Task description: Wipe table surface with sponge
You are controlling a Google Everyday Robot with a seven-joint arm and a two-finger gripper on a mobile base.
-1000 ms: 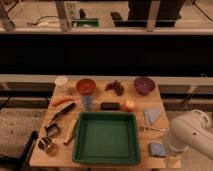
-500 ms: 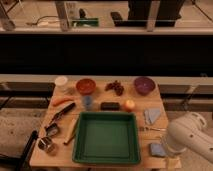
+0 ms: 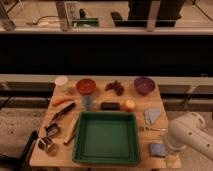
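Note:
The sponge (image 3: 157, 149), a small flat blue-grey pad, lies on the light tan table surface (image 3: 142, 100) near its front right corner, just right of the green tray (image 3: 107, 159). My white arm (image 3: 191, 134) comes in from the lower right. The gripper (image 3: 171, 152) hangs at its lower end, close beside the sponge on its right, at the table's front right edge. I cannot tell whether it touches the sponge.
A folded pale cloth (image 3: 152, 116) and a fork (image 3: 150, 129) lie behind the sponge. Across the back stand a white cup (image 3: 61, 82), an orange bowl (image 3: 86, 86), grapes (image 3: 116, 87) and a purple bowl (image 3: 144, 85). A dark block (image 3: 110, 106) and a fruit (image 3: 129, 105) lie in the middle, a carrot (image 3: 62, 100) and utensils (image 3: 62, 112) on the left.
My arm has shifted slightly down beside the table's right front corner. The sponge and the other things have not moved.

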